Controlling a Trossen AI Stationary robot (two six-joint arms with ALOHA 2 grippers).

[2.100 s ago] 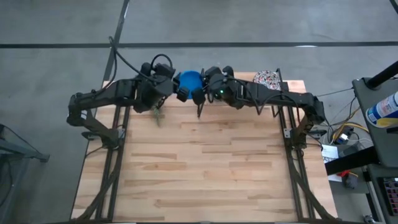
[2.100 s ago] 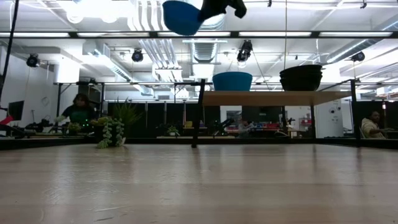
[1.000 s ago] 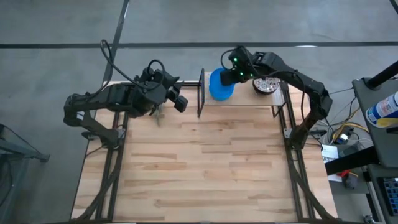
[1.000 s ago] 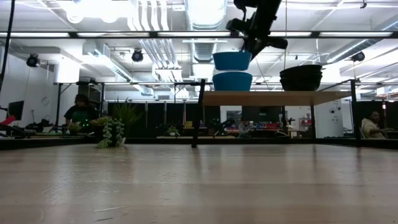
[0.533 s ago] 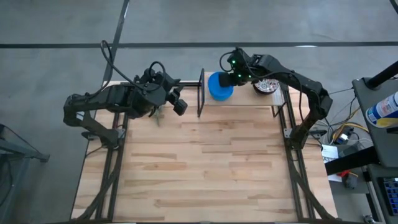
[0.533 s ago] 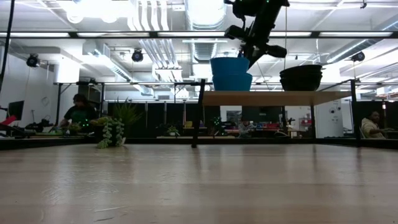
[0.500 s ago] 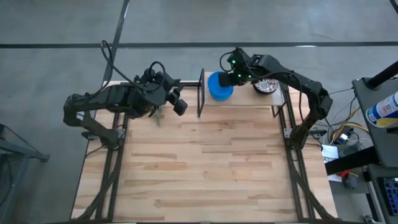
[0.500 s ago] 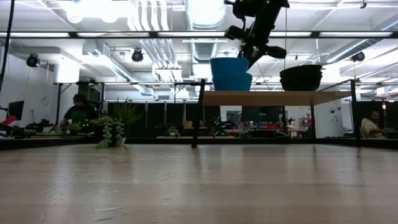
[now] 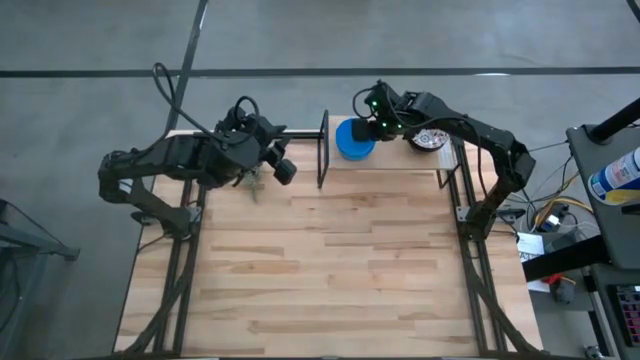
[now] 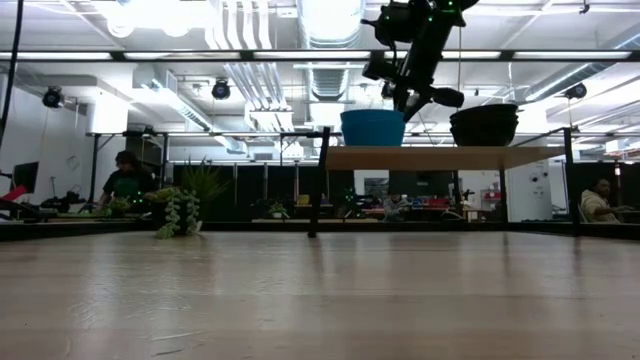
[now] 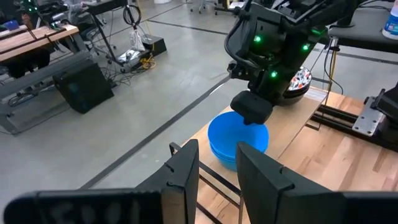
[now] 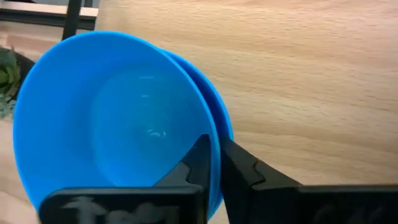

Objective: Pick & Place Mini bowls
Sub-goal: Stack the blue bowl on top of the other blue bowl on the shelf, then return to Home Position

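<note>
Two plain blue mini bowls sit nested on a raised wooden shelf at the table's far edge. In the low view they read as one blue bowl shape. My right gripper stands over the stack's right rim, just starting to open on the upper bowl. A stack of floral mini bowls rests on the shelf to the right. My left gripper hovers open left of the black post, and its wrist view looks at the blue bowls. My right gripper pinches the upper blue bowl's rim, with one finger inside the bowl and the other finger outside. The fingers come from above, pointing down. The bowl sits upright, nested in the lower blue bowl on the shelf.
A black upright post stands between my two grippers at the shelf's left end. A small green plant sits on the table under my left arm. The wide wooden tabletop stretches toward the near edge. People sit in the room behind.
My right gripper has come down with the blue bowl, which hung above the other blue bowl a second ago. It now sits sunk into that bowl, so the low view shows a single bowl's height. The gripper is just starting to open on the rim.
</note>
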